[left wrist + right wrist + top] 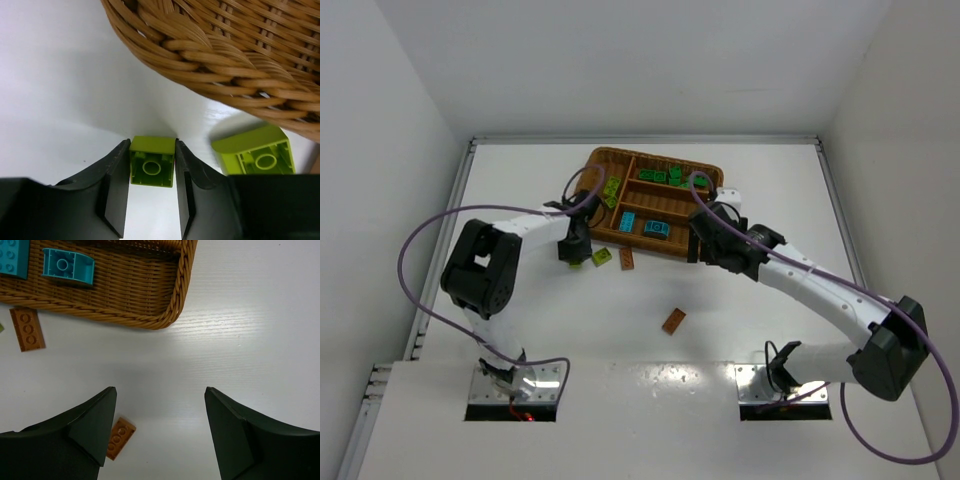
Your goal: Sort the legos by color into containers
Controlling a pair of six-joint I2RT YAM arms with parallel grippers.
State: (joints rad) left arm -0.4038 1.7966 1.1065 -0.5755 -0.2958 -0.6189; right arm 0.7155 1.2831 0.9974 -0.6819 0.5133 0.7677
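My left gripper (152, 146) is shut on a small lime-yellow lego (152, 161), just outside the wicker tray's wall (225, 45). In the top view it (576, 256) is at the tray's near left corner. A second lime lego (255, 152) lies on the table to its right, also in the top view (602, 257). My right gripper (160, 395) is open and empty above the table by the tray's near right corner (167, 317). Two orange-brown flat legos lie on the table (27, 328) (119, 437). The tray (603, 155) holds lime (611, 188), dark green (665, 178) and teal legos (657, 229).
The orange legos show in the top view, one beside the tray's near edge (626, 261) and one out on the white table (673, 320). Two teal legos (67, 266) sit in the tray's nearest slot. White walls enclose the table at the back and sides.
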